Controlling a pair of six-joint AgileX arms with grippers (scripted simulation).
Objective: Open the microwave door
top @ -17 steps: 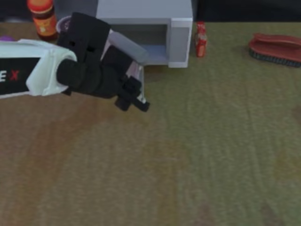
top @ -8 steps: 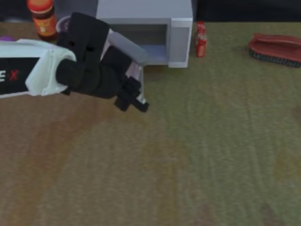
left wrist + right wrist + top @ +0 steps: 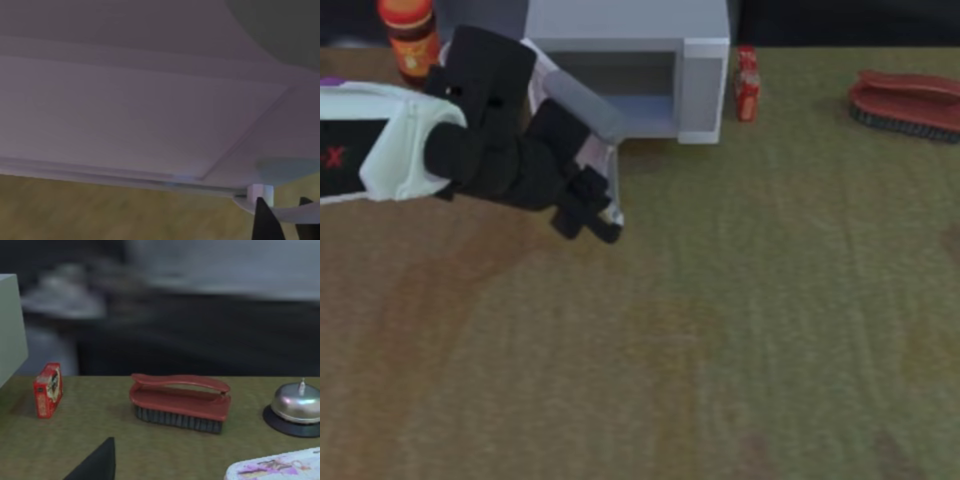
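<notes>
The silver-grey microwave [image 3: 630,28] stands at the back middle of the table, its cavity showing and its plain control strip [image 3: 705,92] at the right. The microwave door [image 3: 582,103] is swung out toward the front left. In the left wrist view its window panel [image 3: 140,115] fills most of the picture. My left gripper [image 3: 592,215] is at the door's free edge, shut on the pale bar handle [image 3: 295,212], which runs between the dark fingertips [image 3: 265,222]. My right arm is out of the top view; its gripper [image 3: 99,465] shows only as a dark wedge.
A jar with an orange label [image 3: 410,38] stands left of the microwave, a small red box [image 3: 747,85] right of it. A red brush [image 3: 908,100] lies at the back right. The right wrist view also shows a silver bell [image 3: 295,407] and a printed white tray [image 3: 280,471].
My left gripper has moved a little to the left with the handle in it, and the door has swung slightly wider open.
</notes>
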